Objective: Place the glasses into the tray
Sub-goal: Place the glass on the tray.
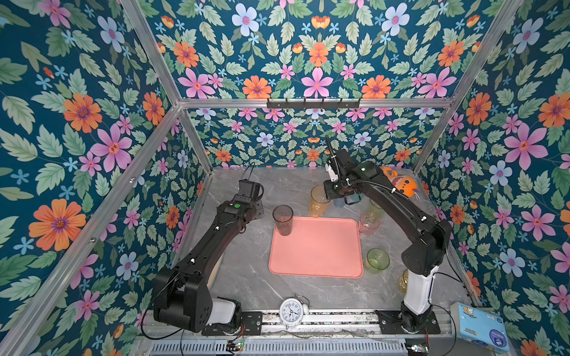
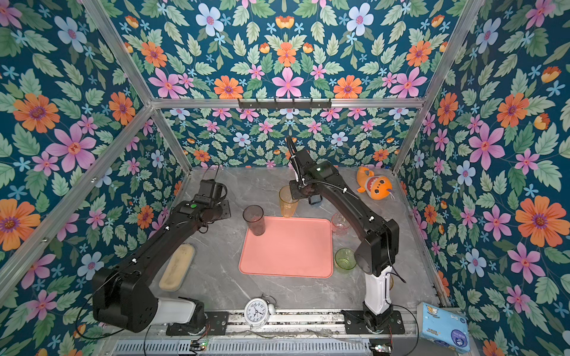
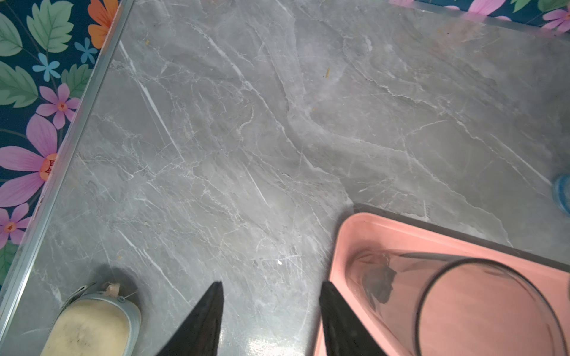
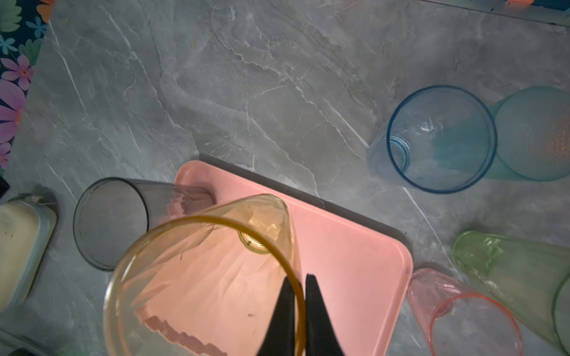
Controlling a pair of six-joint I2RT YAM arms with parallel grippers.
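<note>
The rim of a tall amber see-through tumbler (image 4: 200,277) is pinched by the right fingers (image 4: 282,314) near the flat salmon-pink tray (image 4: 354,262); the left fingers (image 3: 205,317) are spread, empty.

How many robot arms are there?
2. The left arm reaches beside the tray's far left corner, left gripper open; the right arm reaches the tray's far edge, right gripper shut on the amber glass's rim.

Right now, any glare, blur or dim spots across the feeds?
Left wrist view: bright glare patch on the table, grey glass close and soft. Right wrist view: dim overall, amber glass warps the tray behind it. Both top views: evenly lit, sharp, pink glass faint against the table.
</note>
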